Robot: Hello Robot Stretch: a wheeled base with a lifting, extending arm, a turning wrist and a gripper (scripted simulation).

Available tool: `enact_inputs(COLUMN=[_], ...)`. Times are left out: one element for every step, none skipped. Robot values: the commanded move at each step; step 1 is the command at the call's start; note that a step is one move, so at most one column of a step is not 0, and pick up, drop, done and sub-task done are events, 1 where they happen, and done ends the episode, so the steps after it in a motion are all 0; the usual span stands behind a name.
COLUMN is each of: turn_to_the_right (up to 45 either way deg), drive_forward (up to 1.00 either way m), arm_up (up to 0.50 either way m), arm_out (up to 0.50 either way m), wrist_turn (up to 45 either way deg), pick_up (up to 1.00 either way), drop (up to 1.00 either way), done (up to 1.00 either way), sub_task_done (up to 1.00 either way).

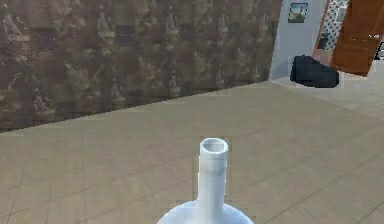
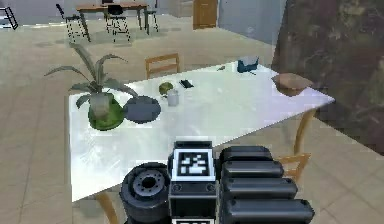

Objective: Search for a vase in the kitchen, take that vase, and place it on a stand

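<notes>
Facing a dark mottled brown wall point(image 1: 130, 55) across pale tan floor tiles point(image 1: 90, 160). A tall-necked white ceramic vase point(image 1: 212, 180) stands at the forward view's bottom middle, very near the robot's front. Its base is cut by the frame edge, so what bears it cannot be told, nor how it lies relative to the claw.

Arm side view: the dark claw point(image 2: 150, 192) is low in frame, just left of a white square marker with black marks point(image 2: 192, 165). Stacked dark arm segments point(image 2: 260, 185) lie to the claw's right. The claw's far end cannot be made out, so whether it is grasping anything cannot be told.

Beyond the claw is a long glossy white table point(image 2: 240, 115), its near edge close. Out past the claw and to its left are a spiky grey-green plant in a round green pot point(image 2: 103, 110), a dark grey bowl point(image 2: 143, 108) just beside the pot, and a small white cup point(image 2: 172, 97). Far out to the claw's right, a brown round dish point(image 2: 293, 83) sits at the table's end.

Judgement: the step is securing the vase or carrying it; unclear which. If it is unsecured, turn the base to bring the vase to the arm side, level with the claw, then extend toward the narrow neck. If it is carried, drive slowly, upright, clear of the table edge. No stand identified; search toward the brown wooden door point(image 1: 360, 35).
</notes>
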Motion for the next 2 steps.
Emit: enact_inputs(turn_to_the_right=[0.0, 45.0], drive_forward=[0.75, 0.00], arm_up=[0.00, 0.00], arm_out=[0.00, 0.00], wrist_turn=[0.0, 0.0], pick_up=[0.00, 0.00], drop=[0.00, 0.00], done=[0.00, 0.00], sub_task_done=[0.00, 0.00])
